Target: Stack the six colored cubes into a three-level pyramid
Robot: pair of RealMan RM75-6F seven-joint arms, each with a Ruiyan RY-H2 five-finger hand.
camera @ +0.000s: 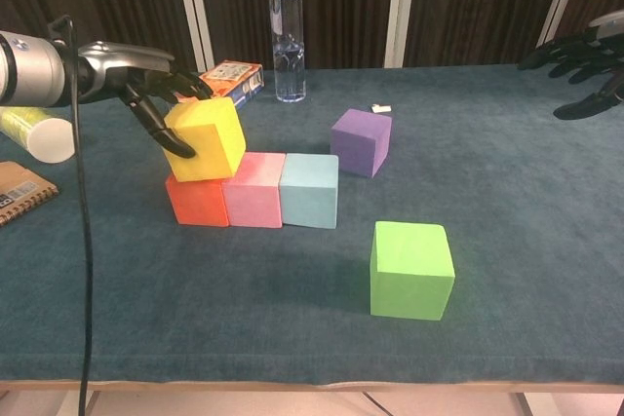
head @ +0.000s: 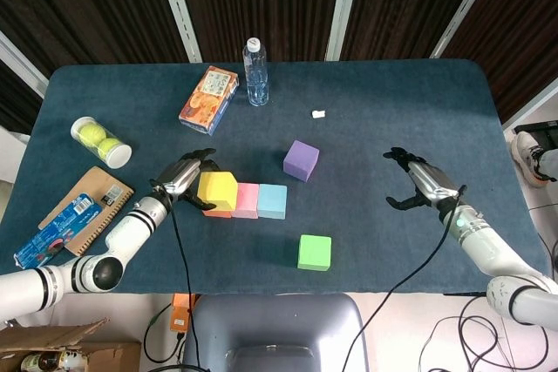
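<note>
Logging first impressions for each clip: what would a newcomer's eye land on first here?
Probably the yellow cube, gripped by the left hand and tilted over the orange cube at the left end of a row with the pink cube and light blue cube. Next, the green cube alone near the front edge and the purple cube behind the row.
</note>
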